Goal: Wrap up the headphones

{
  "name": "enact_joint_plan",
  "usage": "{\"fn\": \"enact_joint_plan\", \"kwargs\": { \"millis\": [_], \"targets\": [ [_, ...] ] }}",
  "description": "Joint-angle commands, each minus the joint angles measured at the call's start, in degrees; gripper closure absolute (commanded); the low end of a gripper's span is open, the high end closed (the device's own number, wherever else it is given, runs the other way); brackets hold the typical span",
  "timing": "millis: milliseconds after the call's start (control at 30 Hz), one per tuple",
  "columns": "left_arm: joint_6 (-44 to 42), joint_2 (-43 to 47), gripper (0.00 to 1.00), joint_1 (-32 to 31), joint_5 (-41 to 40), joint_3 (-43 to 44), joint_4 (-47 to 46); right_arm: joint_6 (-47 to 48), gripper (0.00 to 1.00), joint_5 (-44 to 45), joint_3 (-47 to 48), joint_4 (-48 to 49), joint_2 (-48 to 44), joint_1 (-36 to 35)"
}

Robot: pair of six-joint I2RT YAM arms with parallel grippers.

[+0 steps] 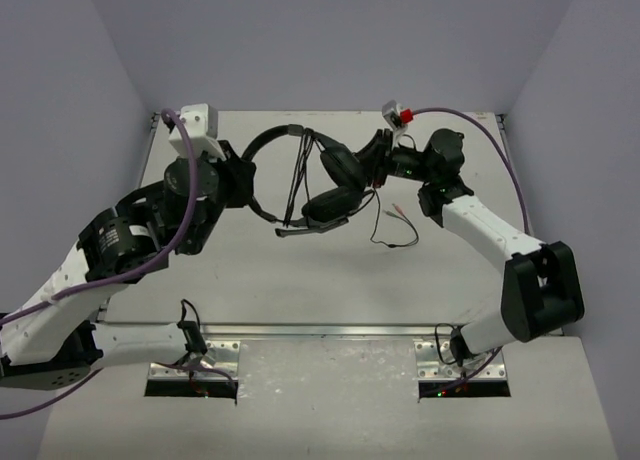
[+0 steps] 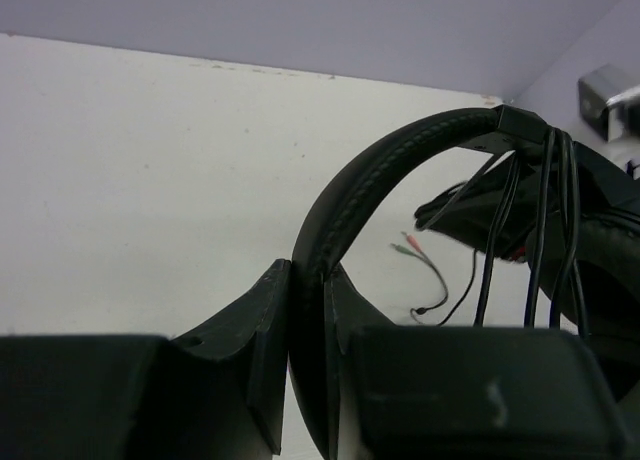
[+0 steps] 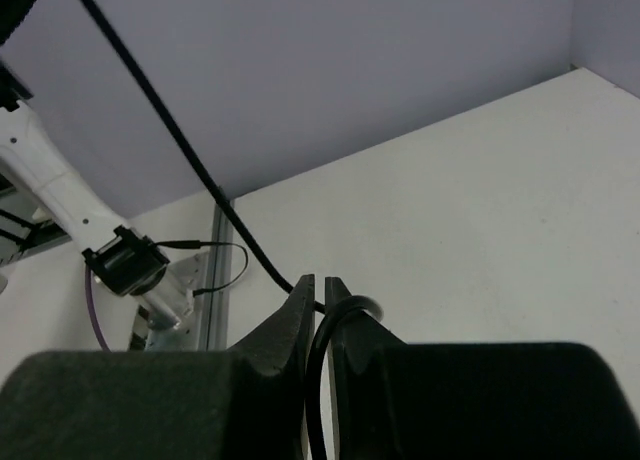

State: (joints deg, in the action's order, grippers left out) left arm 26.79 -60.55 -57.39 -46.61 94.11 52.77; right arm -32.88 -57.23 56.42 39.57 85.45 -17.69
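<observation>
Here the headphones (image 1: 338, 170) sit over the far middle of the desk (image 1: 300, 280), held between the two arms. The headband (image 1: 262, 140) arches to the left and the ear cups (image 1: 328, 206) bunch together to the right. Whether the lower cup touches the desk I cannot tell.

Several turns of the cable (image 1: 299, 180) already hang over the headband near its right end. The loose tail curls on the desk just right of the cups and ends in the plugs (image 1: 390, 210).

The left tool (image 2: 305, 300) is pressed onto the left part of the headband, one finger on each face. The right tool (image 3: 320, 290), on the far right side of the cups, pinches a thin run of cable between fingers that are nearly together.

The wrap looks partly done, with the tail yet to be taken up.

The chief risk is the thin cable sliding out of the right tool's narrow pinch, which would slacken the turns and let them slip down toward the cups. Pulling too hard the other way could twist the headband in the left tool, since that hold is far from the load. The tail lying on the desk may drag or catch on a cup as it is drawn in. The two tools also work close together, so a wide loop could bring them into contact.
</observation>
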Motion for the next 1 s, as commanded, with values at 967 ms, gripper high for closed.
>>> {"fn": "enact_joint_plan", "kwargs": {
  "millis": [967],
  "targets": [
    [20.49, 4.57, 1.0, -0.54, -20.53, -4.63, -21.14, -30.49, 0.99, 28.76, -24.96, 40.67, -8.28, -6.13]
  ]
}}
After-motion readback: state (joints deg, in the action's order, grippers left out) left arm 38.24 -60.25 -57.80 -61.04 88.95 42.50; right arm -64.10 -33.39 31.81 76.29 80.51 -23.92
